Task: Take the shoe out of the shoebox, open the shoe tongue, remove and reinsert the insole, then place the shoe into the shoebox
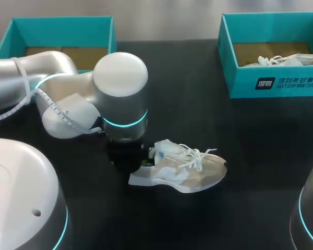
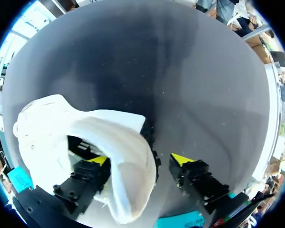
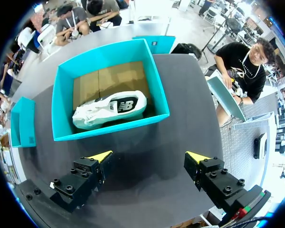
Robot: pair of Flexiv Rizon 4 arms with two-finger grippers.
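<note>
- The left hand [image 2: 138, 160] is open and straddles the heel collar of the shoe [image 2: 61, 118]. One finger [image 2: 97, 161] is inside the opening and the other is outside, with a gap between it and the shoe. It is probably letting go of the collar.
- The shoe lies mid-table [image 1: 250, 156], toe to the right, out of any box.
- The right hand [image 3: 149, 156] is wide open and empty, above the table just near of the right box [image 3: 114, 124]. That box holds a second shoe [image 3: 109, 110]. The hand is likely waiting.
- The left box [image 1: 62, 31], far left, shows only its cardboard floor.
- There is a black label [image 1: 288, 82] on the right box and a logo on the second shoe.
</note>
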